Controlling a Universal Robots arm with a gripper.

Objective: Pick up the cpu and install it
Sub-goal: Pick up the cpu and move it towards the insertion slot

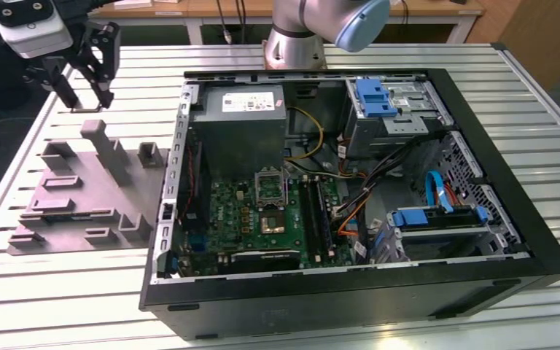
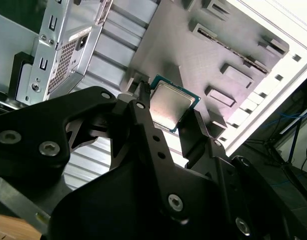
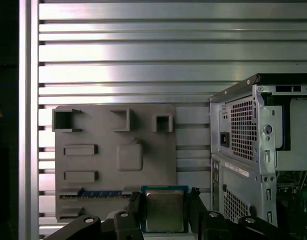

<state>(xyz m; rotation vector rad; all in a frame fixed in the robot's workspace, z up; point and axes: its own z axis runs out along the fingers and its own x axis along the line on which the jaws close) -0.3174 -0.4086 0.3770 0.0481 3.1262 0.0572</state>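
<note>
Here, you had the slatted metal table point(image 1: 542, 109) spread beneath the gripper point(image 1: 87, 100), carrying everything else. The open computer case point(image 1: 358, 299) lay on it off to one side of the gripper, toward the exterior view's right, with its motherboard point(image 1: 251, 219) exposed. Below the gripper sat the grey fixture plate point(image 3: 103, 130), set with raised blocks and recesses; the gripper hung above it without touching it. In both wrist views the two black fingers point(image 3: 135, 205) were pinched onto the cpu point(image 3: 165, 210), one pressing on each opposite edge. The cpu sat between the fingertips, its silvery top facing the wrist cameras, lifted off the plate and outside the case.
</note>
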